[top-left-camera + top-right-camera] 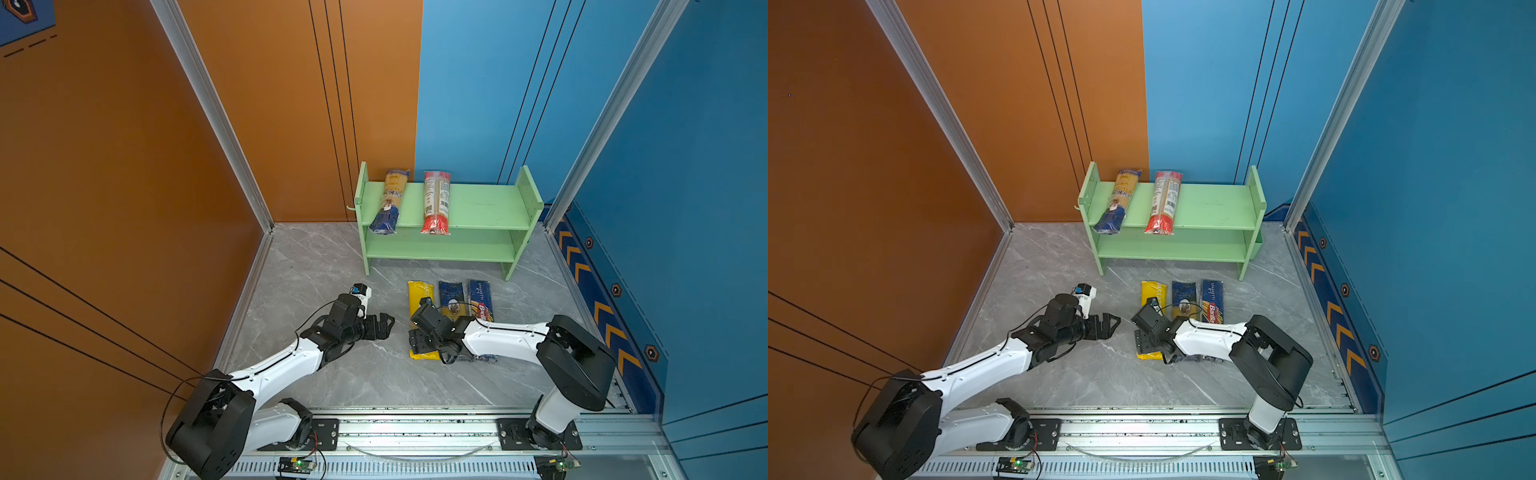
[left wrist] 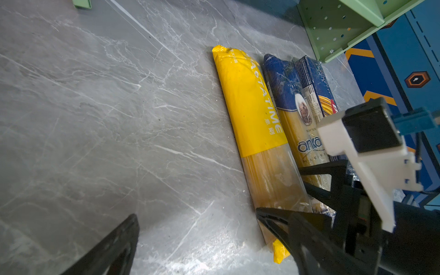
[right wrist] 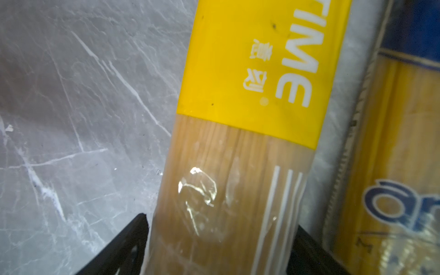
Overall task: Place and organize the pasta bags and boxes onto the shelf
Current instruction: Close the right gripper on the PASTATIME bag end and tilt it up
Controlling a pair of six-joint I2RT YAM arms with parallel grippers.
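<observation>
The yellow bag (image 1: 419, 293) (image 3: 250, 71) lies on the grey floor in front of the shelf (image 1: 478, 203). My right gripper (image 1: 419, 343) (image 3: 221, 222) straddles its clear near end, with a black finger on each side. Beside it lie a blue-and-yellow ankara bag (image 1: 451, 297) (image 2: 292, 114) and the dark blue Barilla pack (image 1: 481, 299). On the shelf's upper tier rest another ankara bag (image 1: 390, 201) and a red-ended clear bag (image 1: 436, 201). My left gripper (image 1: 384, 326) (image 2: 197, 214) hovers open and empty just left of the yellow bag.
The shelf stands against the back wall, its lower tier (image 1: 440, 251) bare. Orange wall panels close off the left and blue ones the right. A metal rail (image 1: 415, 428) carrying both arm bases runs along the front.
</observation>
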